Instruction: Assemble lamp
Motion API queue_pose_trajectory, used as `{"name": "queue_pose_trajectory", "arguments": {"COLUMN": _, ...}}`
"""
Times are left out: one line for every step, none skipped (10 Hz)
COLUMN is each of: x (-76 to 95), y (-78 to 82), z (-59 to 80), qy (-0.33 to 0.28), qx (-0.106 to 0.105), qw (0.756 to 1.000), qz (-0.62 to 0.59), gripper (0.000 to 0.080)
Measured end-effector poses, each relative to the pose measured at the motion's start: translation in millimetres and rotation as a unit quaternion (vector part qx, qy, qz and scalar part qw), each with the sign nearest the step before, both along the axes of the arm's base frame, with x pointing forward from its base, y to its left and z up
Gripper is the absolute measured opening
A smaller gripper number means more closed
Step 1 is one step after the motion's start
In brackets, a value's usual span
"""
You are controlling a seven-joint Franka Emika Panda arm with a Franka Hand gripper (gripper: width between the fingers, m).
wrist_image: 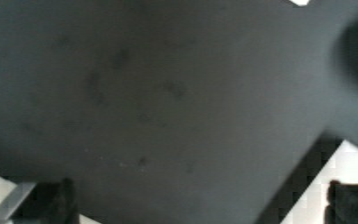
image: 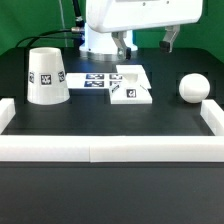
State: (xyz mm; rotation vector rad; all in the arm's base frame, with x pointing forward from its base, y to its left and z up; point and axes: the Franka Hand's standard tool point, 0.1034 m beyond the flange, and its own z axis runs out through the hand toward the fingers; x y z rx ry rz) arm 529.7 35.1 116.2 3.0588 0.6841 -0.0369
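Observation:
The white cone shade (image: 46, 75) stands on the black table at the exterior view's left. The flat square base block (image: 133, 86) lies near the middle. The ball-shaped bulb (image: 192, 88) sits at the exterior view's right. My gripper (image: 146, 42) hangs above and behind the base block, open and empty, touching no part. In the wrist view my gripper (wrist_image: 202, 205) shows two dark fingertips (wrist_image: 51, 200) set wide apart over bare dark table, with nothing between them. None of the lamp parts can be made out in the wrist view.
The marker board (image: 98, 81) lies flat beside the base block, towards the shade. Long white border walls run along the front (image: 100, 150) and both sides (image: 212, 118). White slivers (wrist_image: 345, 165) show at the wrist view's edge; I cannot tell what they are.

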Motion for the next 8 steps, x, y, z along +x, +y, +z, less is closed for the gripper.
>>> {"name": "queue_pose_trajectory", "arguments": {"x": -0.1, "y": 0.7, "z": -0.2, "qy": 0.0, "qx": 0.0, "qw": 0.999, "qz": -0.032, "gripper": 0.0699}}
{"name": "queue_pose_trajectory", "arguments": {"x": -0.2, "y": 1.7, "z": -0.2, "qy": 0.0, "qx": 0.002, "qw": 0.998, "qz": -0.068, "gripper": 0.0699}}
{"name": "queue_pose_trajectory", "arguments": {"x": -1.5, "y": 2.1, "z": -0.5, "qy": 0.001, "qx": 0.002, "qw": 0.994, "qz": -0.11, "gripper": 0.0699}}
{"name": "queue_pose_trajectory", "arguments": {"x": -9.1, "y": -0.2, "z": -1.5, "qy": 0.005, "qx": 0.0, "qw": 0.988, "qz": -0.155, "gripper": 0.0699}}
{"name": "queue_pose_trajectory", "arguments": {"x": -20.7, "y": -4.7, "z": -4.0, "qy": 0.006, "qx": 0.001, "qw": 0.988, "qz": -0.156, "gripper": 0.0699}}
{"name": "queue_pose_trajectory", "arguments": {"x": -36.0, "y": -10.6, "z": -7.8, "qy": 0.008, "qx": 0.003, "qw": 0.986, "qz": -0.166, "gripper": 0.0699}}
{"name": "queue_pose_trajectory", "arguments": {"x": -48.1, "y": -14.0, "z": -10.4, "qy": 0.012, "qx": 0.004, "qw": 0.985, "qz": -0.17, "gripper": 0.0699}}
{"name": "queue_pose_trajectory", "arguments": {"x": -58.8, "y": -18.4, "z": -14.1, "qy": 0.013, "qx": 0.005, "qw": 0.986, "qz": -0.167, "gripper": 0.0699}}
